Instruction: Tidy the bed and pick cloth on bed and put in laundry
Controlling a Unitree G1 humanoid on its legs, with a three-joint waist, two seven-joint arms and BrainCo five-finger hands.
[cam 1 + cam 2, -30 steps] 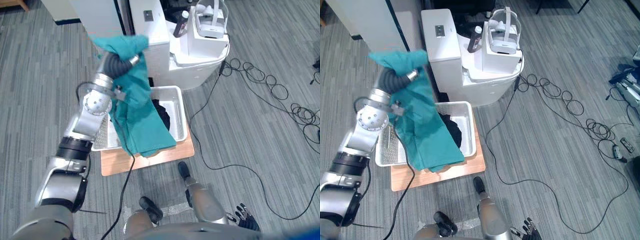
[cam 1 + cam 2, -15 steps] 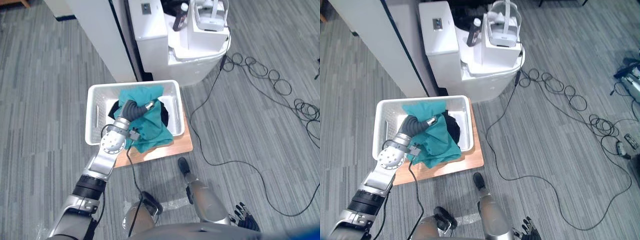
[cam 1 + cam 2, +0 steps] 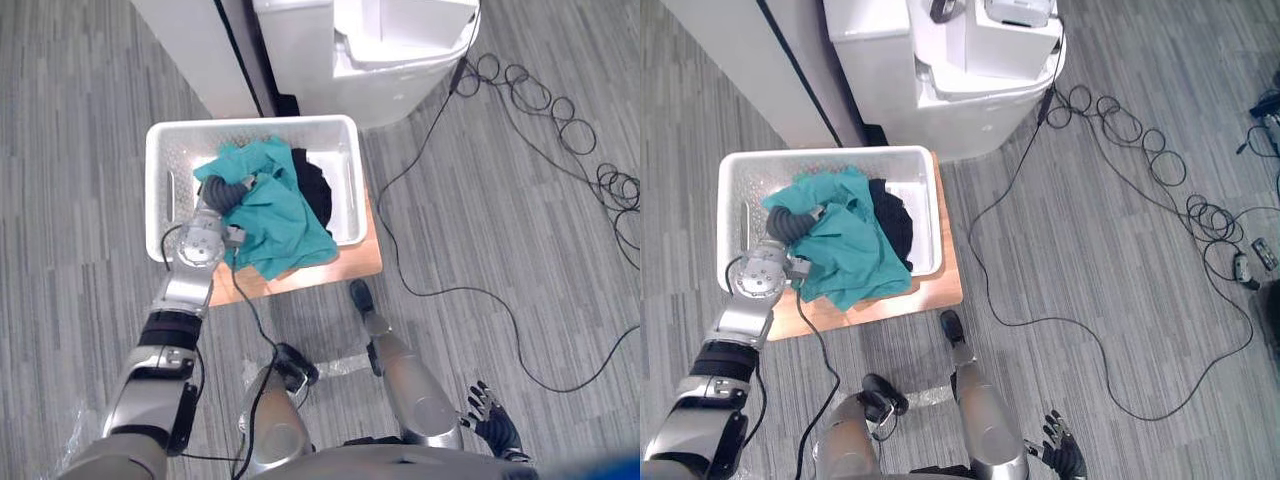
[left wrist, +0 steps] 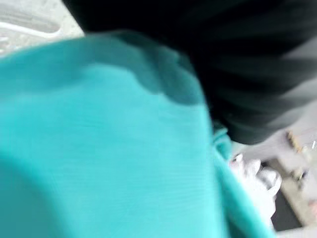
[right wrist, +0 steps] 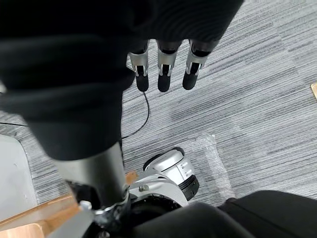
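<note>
the white basket (image 3: 250, 124) sits in the upper left-centre of the eye views, on a wooden board (image 3: 355, 268) on the grey floor (image 3: 520, 220). the teal cloth (image 3: 275, 215) lies bunched inside the basket, towards its middle. one lower flap hangs out over the near rim onto the board. a dark garment (image 3: 312, 190) lies in the basket too, touching the cloth on its right side. the left arm comes up from the lower left of the frame, and the left hand (image 3: 228, 190) is down in the basket, its dark ribbed cover showing among the teal folds. the rest of the hand is buried in the cloth, so i cannot tell whether it has hold of the cloth or not. the left wrist view shows teal fabric pressed right against the cover. the right hand (image 3: 492, 425) hangs at the lower right of the frame, well apart from the basket, relaxed and open, holding nothing. a white unit (image 3: 400, 60) stands just beyond the basket at the top.
</note>
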